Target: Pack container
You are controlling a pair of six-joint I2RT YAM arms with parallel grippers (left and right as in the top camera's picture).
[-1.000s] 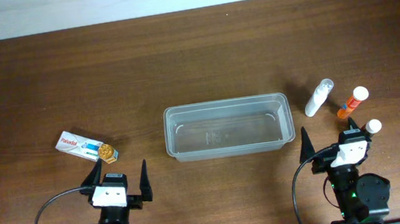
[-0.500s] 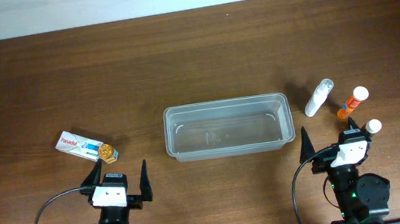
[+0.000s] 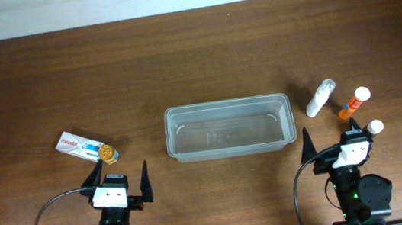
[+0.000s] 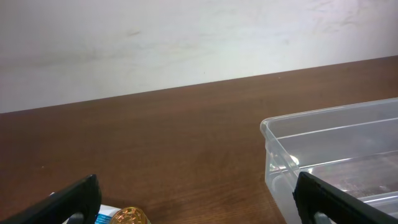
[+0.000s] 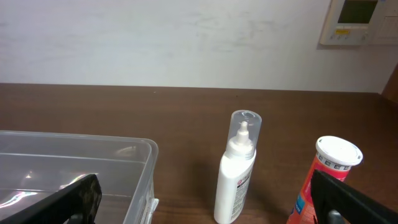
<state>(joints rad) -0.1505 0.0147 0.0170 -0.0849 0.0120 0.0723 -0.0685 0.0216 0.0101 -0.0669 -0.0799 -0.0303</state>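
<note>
Nothing has moved across the last second: every object and both arms sit exactly where they were in the earlier overhead views.

The container (image 3: 230,127) rests on the brown wooden surface (image 3: 193,52) near the middle, its long side running left to right. It is clear plastic with rounded corners, and nothing lies inside it.

The left gripper (image 3: 120,176) remains at the near edge, to the left of the container, with its jaws spread wide and nothing between them. Just beyond its left finger lie a white and blue box (image 3: 78,145) and a small gold object (image 3: 109,152), which touch or nearly touch each other. The left wrist view shows the gold object low in the frame between the two dark fingers, and the container's left end off to the right.

The right gripper (image 3: 336,146) also stays at the near edge, just right of the container's right end, its jaws likewise spread wide and holding nothing. Beyond it stand a white spray bottle (image 3: 321,98) with a clear cap, near the container's right end, and an orange tube (image 3: 354,103) with a white cap to the bottle's right. A third white-capped item (image 3: 374,127) sits just beside the gripper's right finger; the arm hides its body.
</note>
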